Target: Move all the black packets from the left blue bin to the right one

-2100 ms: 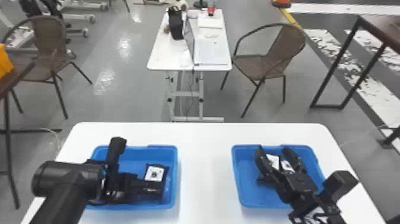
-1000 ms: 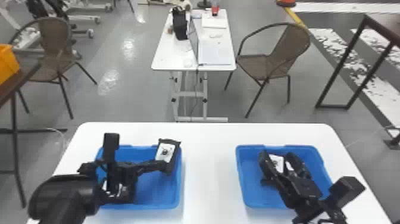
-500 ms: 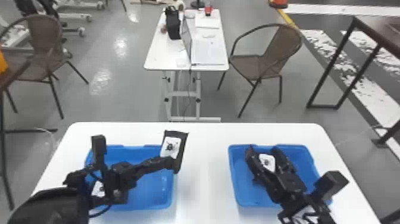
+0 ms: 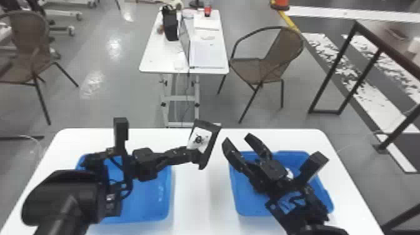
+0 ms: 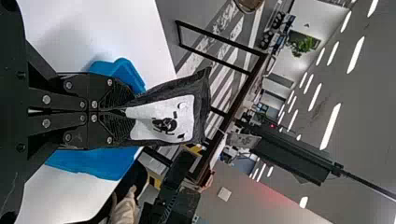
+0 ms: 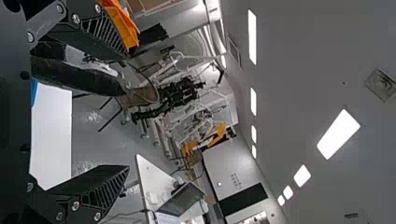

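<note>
In the head view my left gripper [image 4: 193, 155] is shut on a black packet [image 4: 200, 139] with a white label, held up past the right edge of the left blue bin [image 4: 143, 203]. The left wrist view has that packet [image 5: 163, 119] pinched at one end by my left gripper [image 5: 125, 112]. My right gripper [image 4: 238, 141] stands open over the far left part of the right blue bin [image 4: 250, 204], just right of the held packet. Nothing lies between the spread fingers of my right gripper [image 6: 126, 112]. My left arm hides part of the left bin.
Both bins stand on a white table [image 4: 203, 200], a strip of which separates them. A white patch [image 4: 289, 172] shows in the right bin behind my right gripper. Behind are a smaller desk [image 4: 156, 62] and a chair [image 4: 275, 59].
My left gripper has lifted the packet out of the left bin and carried it right. My right gripper has risen a little above the right bin and shifted left toward the packet.
</note>
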### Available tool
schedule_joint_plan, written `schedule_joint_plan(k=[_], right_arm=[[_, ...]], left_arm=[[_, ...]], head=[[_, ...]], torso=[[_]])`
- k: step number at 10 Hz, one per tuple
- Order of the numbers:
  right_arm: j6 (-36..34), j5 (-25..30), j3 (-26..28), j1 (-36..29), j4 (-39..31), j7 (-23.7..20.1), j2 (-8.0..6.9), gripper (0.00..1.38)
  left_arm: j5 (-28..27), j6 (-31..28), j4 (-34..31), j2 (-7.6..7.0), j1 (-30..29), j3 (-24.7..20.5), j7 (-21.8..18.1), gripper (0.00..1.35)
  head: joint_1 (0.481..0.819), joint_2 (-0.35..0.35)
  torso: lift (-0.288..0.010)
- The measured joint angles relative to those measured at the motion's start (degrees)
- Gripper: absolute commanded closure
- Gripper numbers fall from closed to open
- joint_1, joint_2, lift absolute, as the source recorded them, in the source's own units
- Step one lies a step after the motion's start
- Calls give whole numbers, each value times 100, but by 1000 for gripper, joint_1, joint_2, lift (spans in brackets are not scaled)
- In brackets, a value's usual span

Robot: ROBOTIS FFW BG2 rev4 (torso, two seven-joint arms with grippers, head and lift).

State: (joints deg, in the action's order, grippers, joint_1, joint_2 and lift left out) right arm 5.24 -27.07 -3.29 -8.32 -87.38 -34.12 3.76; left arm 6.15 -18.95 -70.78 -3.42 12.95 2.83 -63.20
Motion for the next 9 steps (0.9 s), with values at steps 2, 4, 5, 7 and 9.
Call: schedule_joint_plan(k=[2, 4, 5, 7, 9], right_arm=[[-64, -16, -118, 267, 172, -198, -9, 199], [-68, -8, -198, 463, 334, -226, -27, 199], [-67, -29, -213, 531, 432, -227, -53, 222], [-67, -153, -216, 590, 577, -249, -108, 1069], [-61, -237, -210, 603, 617, -244, -140, 1087]], left_arm=[[128, 14, 194, 28, 289, 338, -82, 1214], [321, 18, 345, 94, 402, 608, -122, 1214], [345, 4, 366, 157, 416, 672, -161, 1214], [343, -25, 402, 209, 463, 807, -184, 1214], [356, -43, 414, 206, 463, 808, -193, 1211]], head=[[695, -90], [695, -109], [695, -118], [695, -130], [695, -132]], torso=[[0], [0], [0], [0], [0]])
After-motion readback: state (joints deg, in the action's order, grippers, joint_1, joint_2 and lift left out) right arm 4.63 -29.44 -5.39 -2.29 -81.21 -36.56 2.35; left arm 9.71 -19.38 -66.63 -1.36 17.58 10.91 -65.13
